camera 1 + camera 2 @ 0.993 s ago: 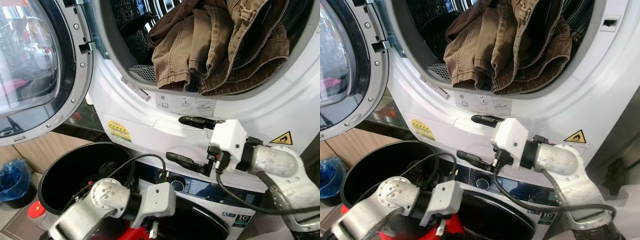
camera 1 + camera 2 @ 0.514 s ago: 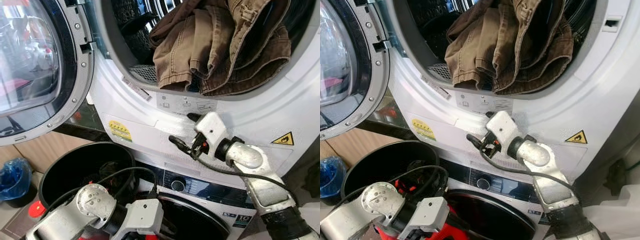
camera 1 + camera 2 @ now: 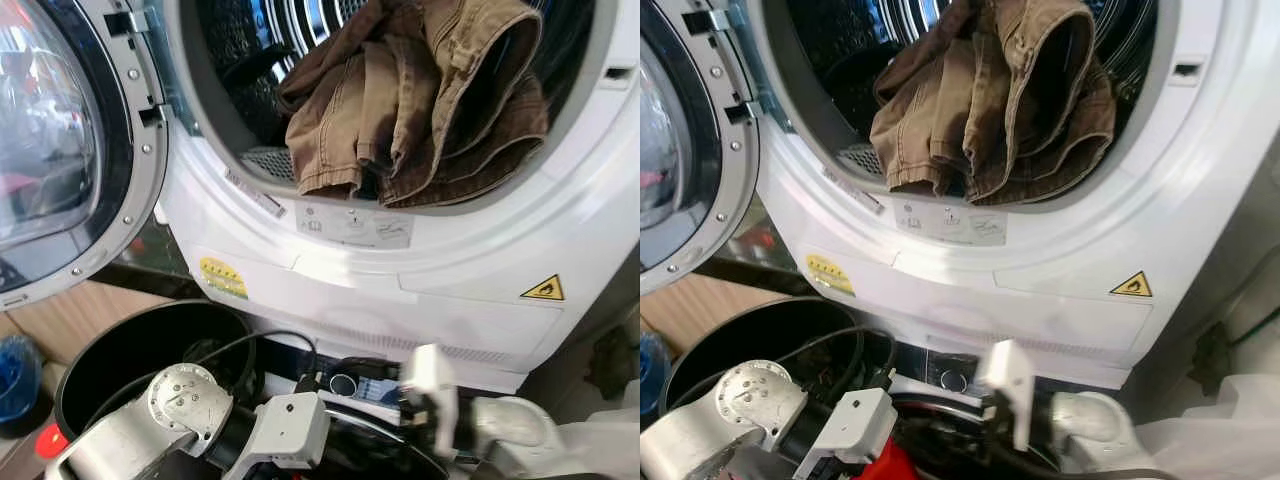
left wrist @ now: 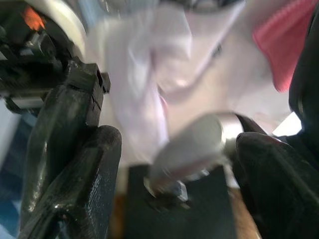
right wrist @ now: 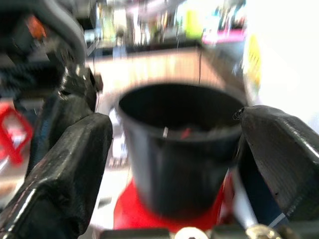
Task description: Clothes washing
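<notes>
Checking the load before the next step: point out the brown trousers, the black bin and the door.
trousers (image 3: 400, 110), left eye view, middle of the folded brown cloth
bin (image 3: 120, 345), left eye view, its dark inner wall
door (image 3: 60, 150), left eye view, its glass

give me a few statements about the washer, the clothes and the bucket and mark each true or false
1. The machine's door is swung open. True.
2. The brown clothes lie wholly on the floor. False: they sit in the drum mouth, draped over its lower rim.
3. A black bucket stands below the open door, to the left. True.
4. The right gripper is shut on the brown clothes. False: its fingers are apart with nothing between them, and it is low, facing the bucket.
5. A yellow warning triangle is on the white front panel, lower right of the opening. True.
</notes>
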You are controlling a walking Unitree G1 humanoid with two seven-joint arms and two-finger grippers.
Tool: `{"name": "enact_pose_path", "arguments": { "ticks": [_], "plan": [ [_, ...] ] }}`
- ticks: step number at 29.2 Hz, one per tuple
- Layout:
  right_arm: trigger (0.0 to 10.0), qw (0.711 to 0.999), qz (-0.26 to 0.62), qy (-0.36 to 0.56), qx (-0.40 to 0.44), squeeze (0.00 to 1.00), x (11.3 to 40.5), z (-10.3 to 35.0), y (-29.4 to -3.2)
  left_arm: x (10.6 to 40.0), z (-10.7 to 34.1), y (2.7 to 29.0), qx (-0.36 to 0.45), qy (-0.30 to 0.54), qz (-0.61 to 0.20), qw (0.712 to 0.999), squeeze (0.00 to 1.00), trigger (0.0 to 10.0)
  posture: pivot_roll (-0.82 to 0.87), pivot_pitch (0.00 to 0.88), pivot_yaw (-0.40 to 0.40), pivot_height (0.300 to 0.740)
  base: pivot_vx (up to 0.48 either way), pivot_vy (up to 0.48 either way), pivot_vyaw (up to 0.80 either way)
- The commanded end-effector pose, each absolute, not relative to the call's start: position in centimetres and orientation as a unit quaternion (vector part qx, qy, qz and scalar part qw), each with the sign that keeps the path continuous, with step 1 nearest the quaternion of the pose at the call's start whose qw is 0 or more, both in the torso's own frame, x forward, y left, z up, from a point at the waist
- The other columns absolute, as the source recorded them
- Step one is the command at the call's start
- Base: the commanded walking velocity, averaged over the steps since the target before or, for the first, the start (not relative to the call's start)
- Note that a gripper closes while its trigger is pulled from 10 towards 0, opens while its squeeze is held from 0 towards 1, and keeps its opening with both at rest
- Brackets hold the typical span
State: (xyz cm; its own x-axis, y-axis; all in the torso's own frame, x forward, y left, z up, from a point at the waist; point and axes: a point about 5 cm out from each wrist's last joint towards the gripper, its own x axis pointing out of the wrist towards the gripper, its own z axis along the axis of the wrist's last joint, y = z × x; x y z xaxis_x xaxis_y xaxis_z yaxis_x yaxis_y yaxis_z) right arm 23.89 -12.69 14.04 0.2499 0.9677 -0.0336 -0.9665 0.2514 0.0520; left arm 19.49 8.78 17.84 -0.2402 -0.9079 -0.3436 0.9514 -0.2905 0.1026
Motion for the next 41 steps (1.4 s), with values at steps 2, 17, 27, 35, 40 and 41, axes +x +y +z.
{"name": "enact_pose_path", "arguments": {
  "ticks": [2, 17, 27, 35, 40, 41],
  "plan": [
    [10.0, 0.727, 0.676, -0.101, 0.069, 0.0, 22.6, 18.4, -10.3, 20.5, 16.5, 9.7, 0.168, 0.108, -0.75, 0.631, 0.0, 10.0, -0.01, 0.011, 0.104, 0.74, 0.0, 0.0, 0.0],
    [10.0, 0.636, 0.75, 0.175, -0.057, 0.0, 18.4, 8.4, -12.2, 20.8, 16.9, 10.3, 0.159, 0.111, -0.738, 0.646, 0.0, 10.0, -0.01, 0.014, 0.081, 0.74, 0.0, 0.0, 0.0],
    [10.0, 0.745, 0.507, 0.36, -0.241, 0.0, 22.2, -1.9, -14.2, 21.7, 18.2, 10.9, 0.164, 0.096, -0.726, 0.661, 0.0, 10.0, 0.0, 0.015, 0.077, 0.74, 0.0, 0.0, 0.0],
    [10.0, 0.81, 0.33, 0.455, -0.167, 0.0, 21.7, -5.7, -15.0, 21.0, 18.6, 11.0, 0.148, 0.102, -0.736, 0.653, 0.0, 10.0, 0.02, 0.025, 0.09, 0.74, 0.0, 0.0, 0.0],
    [10.0, 0.815, 0.219, 0.51, -0.167, 0.0, 19.4, -8.0, -16.1, 20.5, 21.1, 11.1, 0.093, 0.078, -0.773, 0.623, 0.0, 10.0, 0.03, 0.034, 0.097, 0.74, 0.0, 0.0, 0.0],
    [10.0, 0.81, 0.209, 0.522, -0.167, 0.0, 18.7, -8.4, -16.2, 20.3, 21.6, 11.2, 0.082, 0.073, -0.781, 0.615, 0.0, 10.0, 0.03, 0.034, 0.097, 0.74, 0.0, 0.0, 0.0]
  ]
}}
